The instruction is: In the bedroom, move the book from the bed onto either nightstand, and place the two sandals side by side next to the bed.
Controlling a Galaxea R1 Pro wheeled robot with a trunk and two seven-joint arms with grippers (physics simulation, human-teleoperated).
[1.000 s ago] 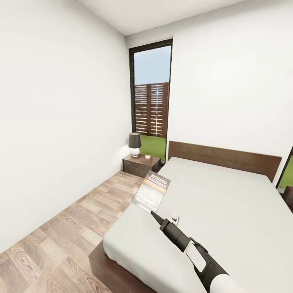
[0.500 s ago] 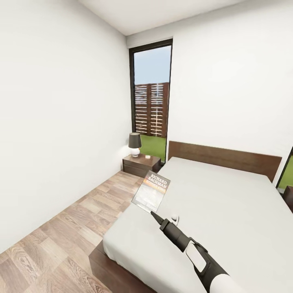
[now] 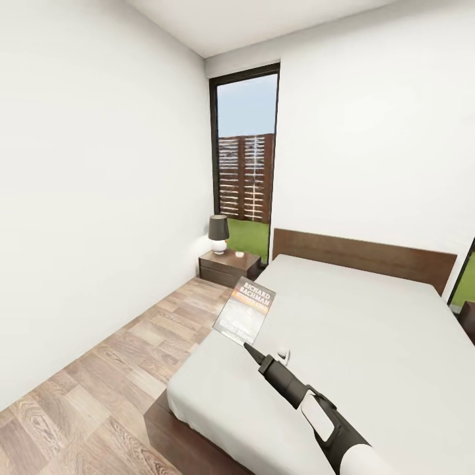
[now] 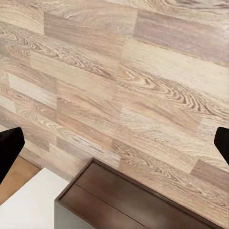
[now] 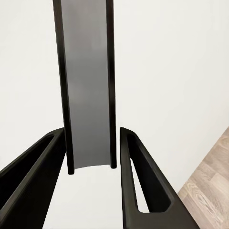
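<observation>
My right gripper (image 3: 250, 347) is shut on the lower edge of the book (image 3: 245, 310), a thick hardback with a greyish cover, an orange band and white lettering. The book is held up, tilted, over the left edge of the bed (image 3: 356, 330). In the right wrist view the book (image 5: 88, 81) stands edge-on between the two black fingers (image 5: 138, 181) of my right gripper (image 5: 90, 143). A dark-brown nightstand (image 3: 229, 266) stands beyond the book, by the headboard. My left gripper (image 4: 114, 143) is open over the wood floor, near a corner of a dark-brown and grey piece of furniture. The sandals are out of view.
A lamp (image 3: 218, 232) with a dark shade and a small white object stand on the nightstand's top. A tall black-framed window (image 3: 245, 165) is behind it. Wood floor (image 3: 99, 382) runs between the left wall and the bed. A second nightstand (image 3: 468, 320) peeks in at the right edge.
</observation>
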